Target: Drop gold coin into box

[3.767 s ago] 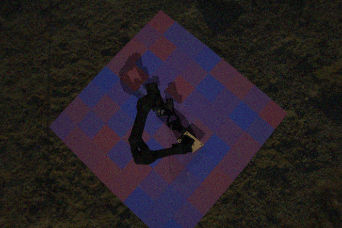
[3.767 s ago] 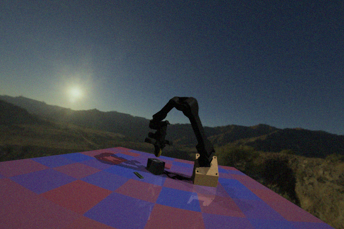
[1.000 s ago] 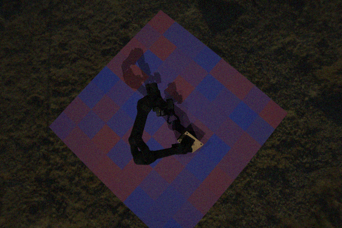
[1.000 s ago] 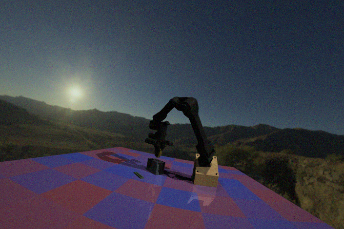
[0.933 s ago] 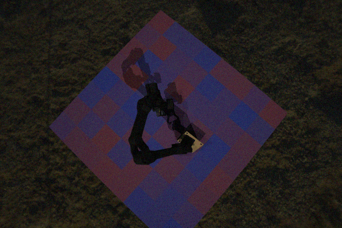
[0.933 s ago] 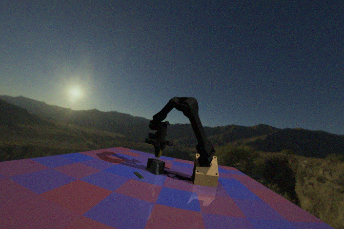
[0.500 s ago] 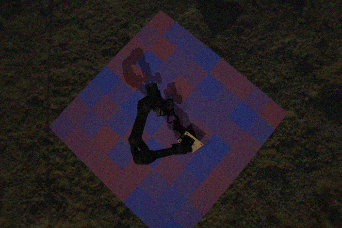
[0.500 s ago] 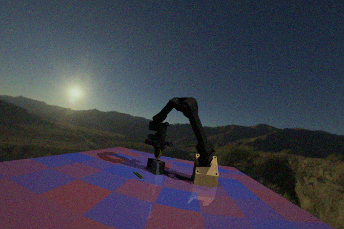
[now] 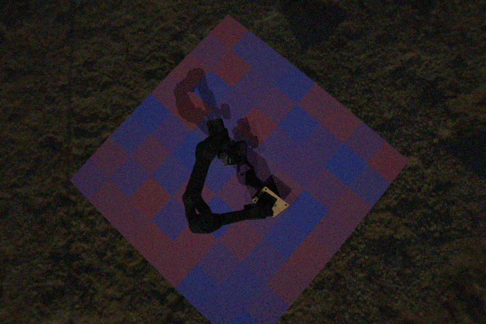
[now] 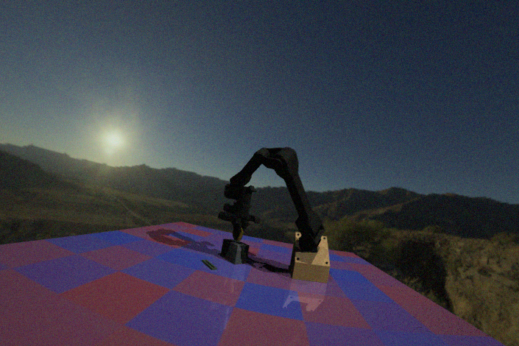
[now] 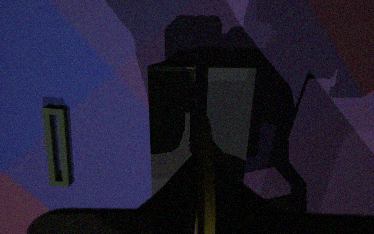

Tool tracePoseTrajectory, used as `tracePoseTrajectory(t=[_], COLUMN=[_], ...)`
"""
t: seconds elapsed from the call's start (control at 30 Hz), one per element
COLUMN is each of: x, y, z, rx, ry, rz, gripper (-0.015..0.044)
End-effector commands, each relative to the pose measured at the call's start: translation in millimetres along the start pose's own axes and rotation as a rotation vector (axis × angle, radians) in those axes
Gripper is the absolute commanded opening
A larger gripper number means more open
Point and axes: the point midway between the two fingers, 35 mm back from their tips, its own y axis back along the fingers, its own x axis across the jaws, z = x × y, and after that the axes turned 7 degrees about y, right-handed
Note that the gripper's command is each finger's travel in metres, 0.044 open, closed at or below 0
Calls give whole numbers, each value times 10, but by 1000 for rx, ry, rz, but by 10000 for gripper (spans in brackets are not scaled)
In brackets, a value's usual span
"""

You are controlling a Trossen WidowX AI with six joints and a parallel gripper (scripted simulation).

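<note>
My gripper (image 10: 238,229) is shut on the gold coin (image 10: 240,235) (image 11: 209,200), which hangs upright, edge-on in the wrist view. The closed grey box (image 10: 235,252) (image 11: 231,95) stands directly below it. The coin's lower edge is at or just above the lid; I cannot tell whether it touches or has entered the slot. In the wrist view a dark band runs along the lid roughly in line with the coin, partly lost in shadow. The empty dark-green holder (image 10: 208,264) (image 11: 48,145) lies beside the box. In the top view the arm hides the coin.
The arm's tan base block (image 9: 280,206) (image 10: 311,271) stands to the right of the box in the exterior view. The red, blue and purple checkered table top (image 9: 300,221) (image 10: 117,294) carries the arm's dark shadows. The light is dim.
</note>
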Motion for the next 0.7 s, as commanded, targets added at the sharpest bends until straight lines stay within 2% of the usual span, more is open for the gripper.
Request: tracePoseTrajectory(t=[0.0, 0.17, 0.37, 0.67], x=[-7, -7, 0, 0], y=[-30, -50, -25, -25], z=[-6, -6, 1, 1], rx=[4, 4, 0, 0], ry=[-7, -7, 0, 0], rz=[3, 3, 0, 0], gripper=[0, 0, 157, 161])
